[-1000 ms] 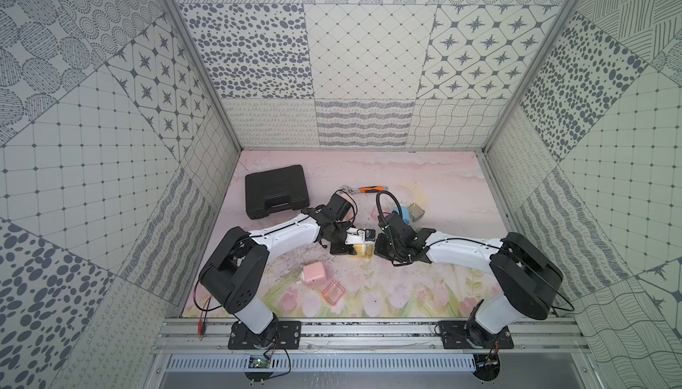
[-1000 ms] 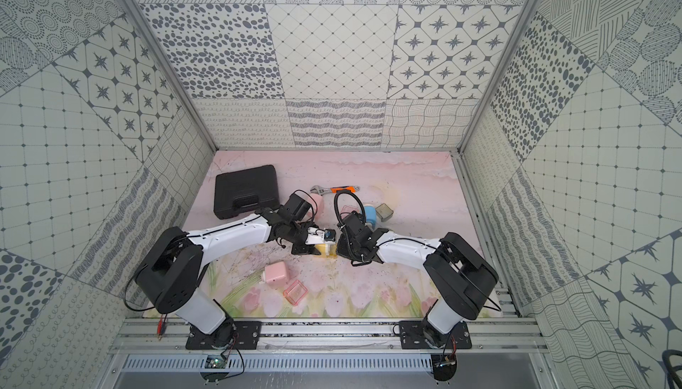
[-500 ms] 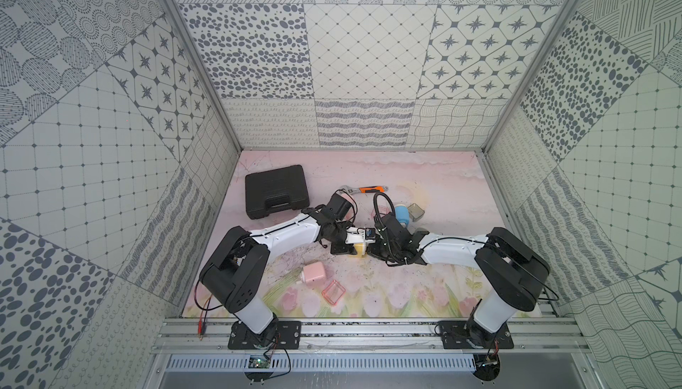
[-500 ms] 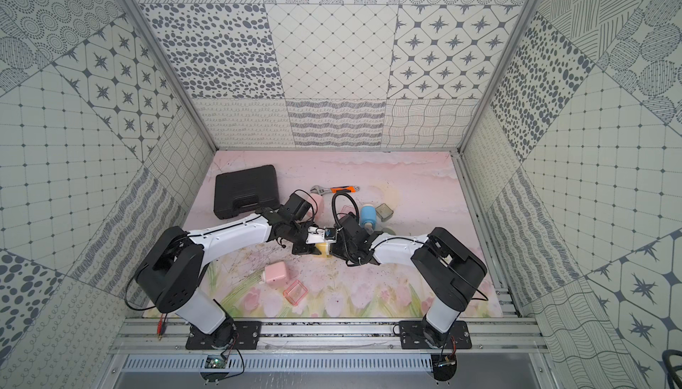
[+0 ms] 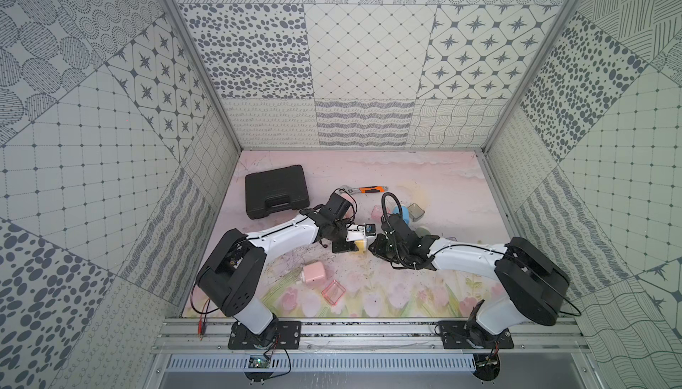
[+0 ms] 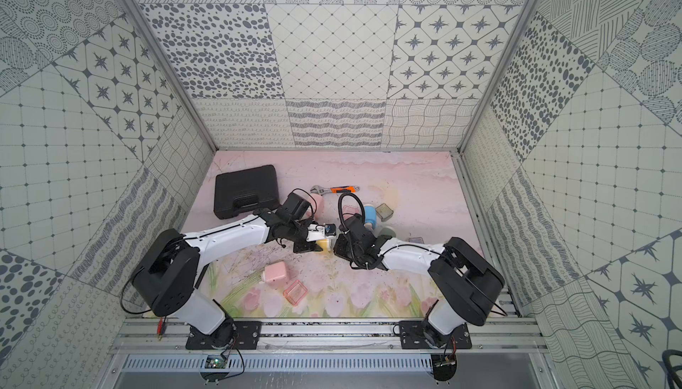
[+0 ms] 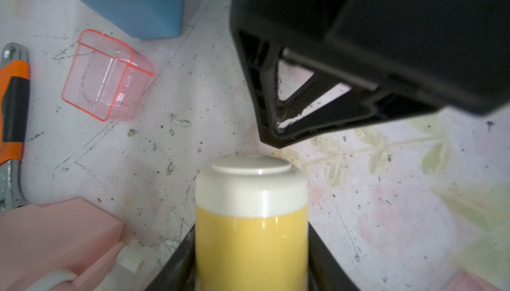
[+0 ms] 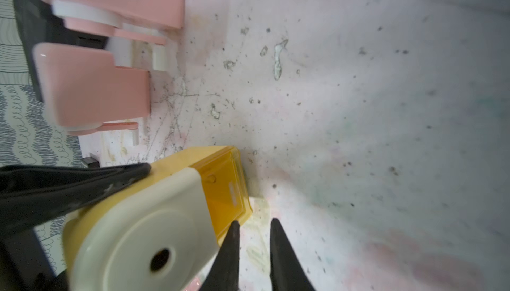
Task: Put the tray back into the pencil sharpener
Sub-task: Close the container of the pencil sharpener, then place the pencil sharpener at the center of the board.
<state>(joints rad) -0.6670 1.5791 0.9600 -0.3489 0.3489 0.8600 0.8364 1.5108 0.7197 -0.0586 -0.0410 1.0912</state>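
A yellow pencil sharpener (image 5: 361,245) (image 6: 324,245) with a cream front lies mid-table. My left gripper (image 7: 251,248) is shut on its yellow body (image 7: 251,220). In the right wrist view the clear yellow tray (image 8: 223,190) sits in the sharpener (image 8: 143,220), its face sticking out slightly. My right gripper (image 8: 254,226) is right beside the tray. Its fingers stand a small gap apart with nothing between them, and one fingertip (image 8: 234,229) touches the tray's corner. In both top views the right gripper (image 5: 373,247) (image 6: 337,247) meets the sharpener from the right.
A pink sharpener (image 5: 313,272) and a clear pink tray (image 5: 333,292) lie near the front. A black case (image 5: 276,196) sits at back left, an orange-handled wrench (image 5: 363,190) behind. A blue sharpener (image 5: 401,213) and a grey tray (image 5: 416,212) lie behind the right arm. Another pink tray (image 7: 107,77) is close by.
The right arm pressed in toward the sharpener, then its elbow swung back out. Its jaws have parted a little. The left arm has risen slightly, holding the sharpener.
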